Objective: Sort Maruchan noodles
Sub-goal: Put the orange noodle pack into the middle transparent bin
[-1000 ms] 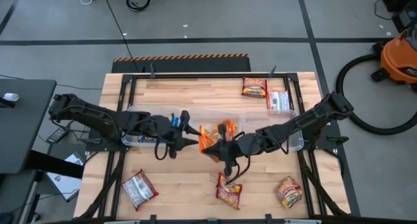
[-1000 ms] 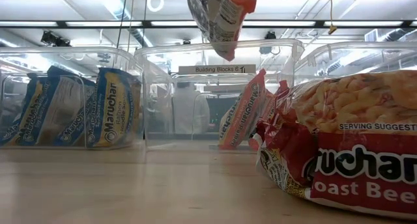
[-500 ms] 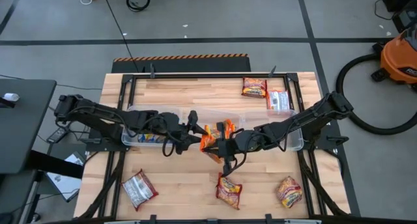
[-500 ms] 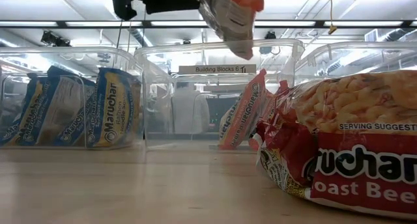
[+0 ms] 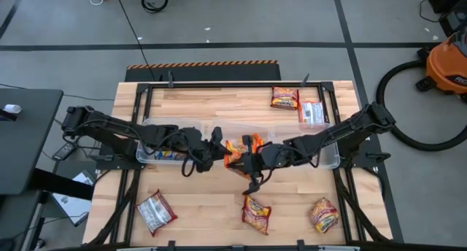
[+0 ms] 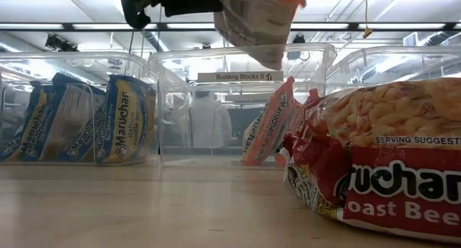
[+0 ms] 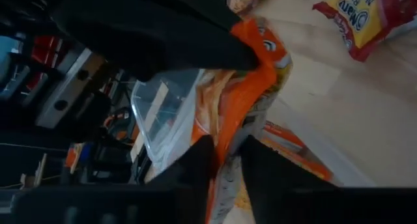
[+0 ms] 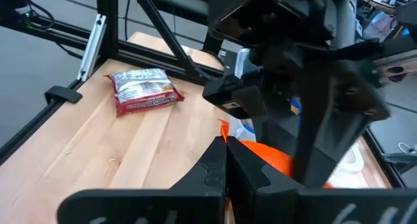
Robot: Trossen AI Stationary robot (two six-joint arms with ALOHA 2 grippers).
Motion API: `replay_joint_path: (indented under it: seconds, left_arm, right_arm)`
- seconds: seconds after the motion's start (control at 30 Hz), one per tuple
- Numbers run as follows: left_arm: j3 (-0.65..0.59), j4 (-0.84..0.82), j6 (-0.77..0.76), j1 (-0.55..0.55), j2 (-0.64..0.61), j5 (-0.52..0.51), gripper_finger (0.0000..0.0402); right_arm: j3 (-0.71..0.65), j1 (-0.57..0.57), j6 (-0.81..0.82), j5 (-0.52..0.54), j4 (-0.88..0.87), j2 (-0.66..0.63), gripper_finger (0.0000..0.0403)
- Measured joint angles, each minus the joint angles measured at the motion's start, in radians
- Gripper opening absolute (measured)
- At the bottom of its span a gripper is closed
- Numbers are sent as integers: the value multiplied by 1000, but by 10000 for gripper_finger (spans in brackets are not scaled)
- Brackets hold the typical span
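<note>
My left pincer (image 7: pixel 225 160) is closing its fingers on the orange noodle packet (image 5: pixel 233 155); my right pincer (image 8: pixel 226 160) is clamped on it above the middle bin (image 6: pixel 238 104). Handover is underway; counter (image 5: pixel 204 203) packets are waiting

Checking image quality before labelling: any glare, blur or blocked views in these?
Low view: ceiling lights glare through the clear bins, and the near red packet looms large. Left wrist view: close dark fingers are soft around the orange packet. Right wrist view: the other arm blocks much. High view: evenly lit.
</note>
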Motion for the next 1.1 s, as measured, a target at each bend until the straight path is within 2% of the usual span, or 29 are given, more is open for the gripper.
replay_joint_path:
  seconds: [0.13, 0.2, 0.3, 0.43, 0.57, 0.7, 0.9, 1.1]
  left_arm:
    - [0, 2, 73, 0, 0, -8, 22]
    - [0, 1, 90, 3, 0, -7, 10]
    - [0, 2, 99, 14, 0, -3, 10]
    - [0, 0, 161, 35, -8, -2, 11]
    - [38, -27, 183, 73, -9, 1, 11]
    - [94, -92, 299, 111, -9, -3, 11]
    - [160, -298, 389, 194, -10, -8, 11]
    - [167, -397, 488, 213, 9, 26, 9]
  right_arm:
    - [0, -10, 0, 2, -1, 0, 9]
    - [0, -11, 0, 4, -1, 0, 12]
    - [0, -11, 0, 24, -1, 0, 27]
    - [3, -7, 10, 37, -9, 0, 68]
    - [72, 13, 10, 79, -111, 0, 112]
    - [162, 40, 2, 161, -260, 0, 141]
    - [274, 88, 43, 227, -414, 0, 151]
    - [324, 115, 159, 250, -546, 0, 153]
